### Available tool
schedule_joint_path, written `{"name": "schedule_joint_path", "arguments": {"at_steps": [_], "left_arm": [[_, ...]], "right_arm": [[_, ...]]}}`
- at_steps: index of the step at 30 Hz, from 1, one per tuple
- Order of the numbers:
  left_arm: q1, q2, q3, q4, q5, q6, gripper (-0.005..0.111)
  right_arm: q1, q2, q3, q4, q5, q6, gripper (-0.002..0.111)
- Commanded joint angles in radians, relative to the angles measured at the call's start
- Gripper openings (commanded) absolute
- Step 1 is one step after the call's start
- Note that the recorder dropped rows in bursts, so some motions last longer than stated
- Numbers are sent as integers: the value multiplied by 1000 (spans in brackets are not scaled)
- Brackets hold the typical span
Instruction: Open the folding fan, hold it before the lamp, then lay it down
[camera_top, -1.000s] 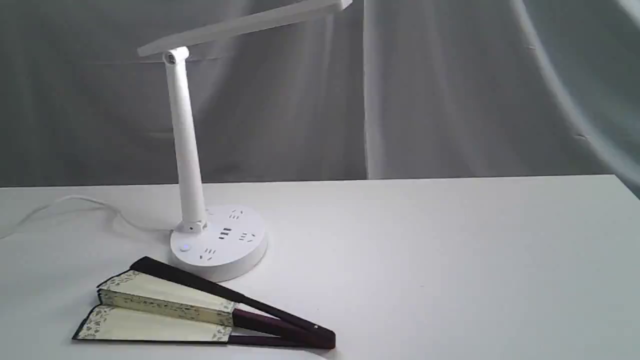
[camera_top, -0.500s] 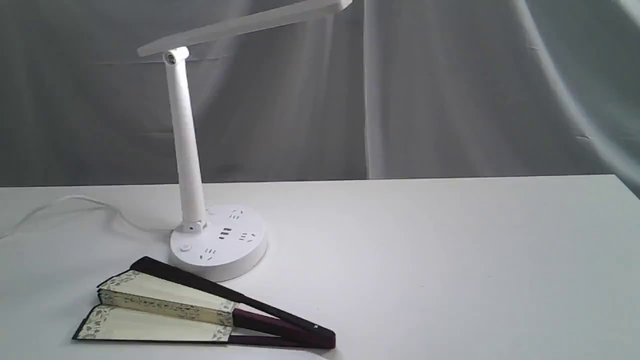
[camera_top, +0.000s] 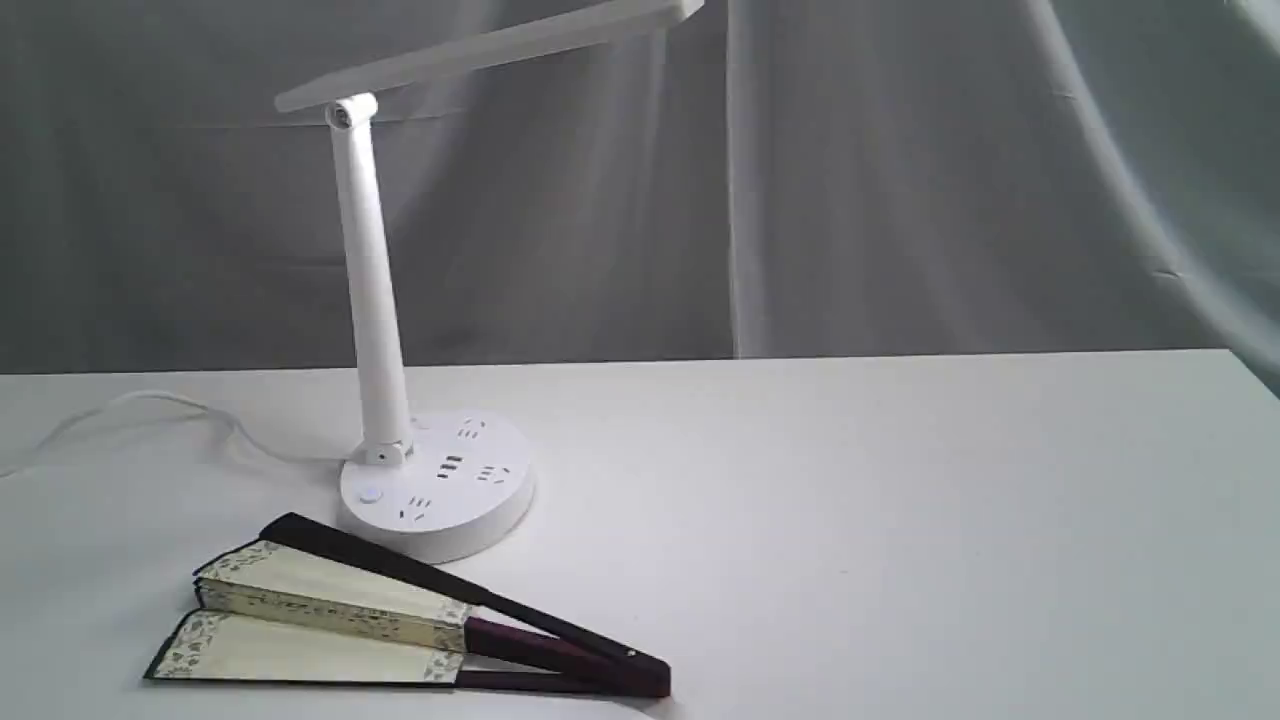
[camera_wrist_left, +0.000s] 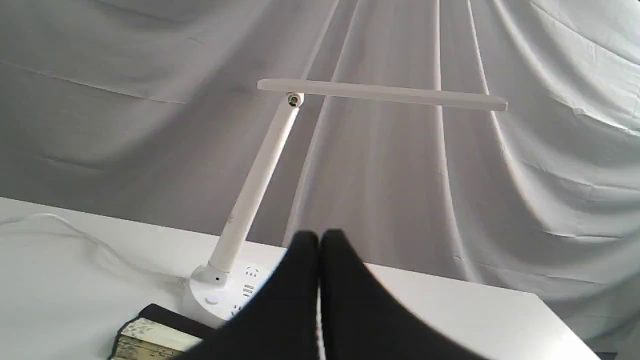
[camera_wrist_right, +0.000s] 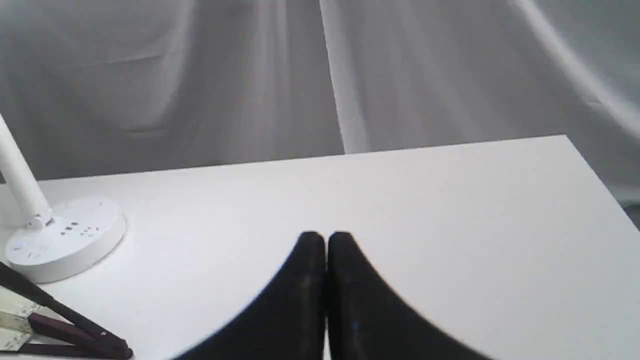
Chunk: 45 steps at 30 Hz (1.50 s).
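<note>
Stage before opening: left gripper (camera_wrist_left: 319, 240) and right gripper (camera_wrist_right: 326, 240), jaws together, hang clear of the half-spread cream paper folding fan (camera_top: 340, 610) with maroon ribs, lying ahead of and below the left gripper beside the white desk lamp (camera_top: 370, 290); next, likely, parted jaws on a guard (camera_top: 400, 565).

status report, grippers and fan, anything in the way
Left gripper shut, empty; right gripper shut, empty. Folding fan flat on table, partly spread, ungripped. Lamp base close behind its dark guard.
</note>
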Motion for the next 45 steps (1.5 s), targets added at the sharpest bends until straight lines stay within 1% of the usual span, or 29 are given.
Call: {"name": "schedule_joint_path", "arguments": {"at_steps": [1, 3, 6, 8, 11, 13, 15, 20, 25, 28, 32, 41, 45], "left_arm": [[2, 0, -13, -24, 26, -13, 0], [2, 19, -13, -26, 54, -13, 0], [2, 89, -13, -38, 116, -13, 0], [2, 134, -13, -54, 133, -13, 0], [2, 195, -13, -62, 126, 0, 0], [2, 241, -13, -37, 102, 37, 0], [2, 277, -13, -10, 82, 49, 0], [2, 359, -13, 48, 41, 44, 0], [2, 431, -13, 108, 41, 42, 0], [2, 478, -13, 118, 34, 42, 0], [2, 532, -11, 121, 34, 42, 0], [2, 715, -11, 140, 10, 42, 0], [2, 795, -11, 146, -29, 42, 0]], "right_arm": [[3, 129, -66, -3, 27, -15, 0], [3, 187, -94, -3, 42, -22, 0], [3, 259, -122, 2, 39, -22, 0], [3, 314, -143, 2, 41, -25, 0], [3, 379, -175, 25, 75, -26, 0], [3, 419, -185, 55, 73, -66, 0], [3, 460, -185, 100, 49, -110, 0], [3, 562, -185, 177, 2, -105, 0], [3, 668, -185, 177, -11, -106, 0], [3, 725, -185, 177, -15, -129, 0], [3, 787, -185, 281, -16, -142, 0], [5, 902, -185, 611, 16, -540, 0], [5, 941, -191, 660, 32, -608, 0]]}}
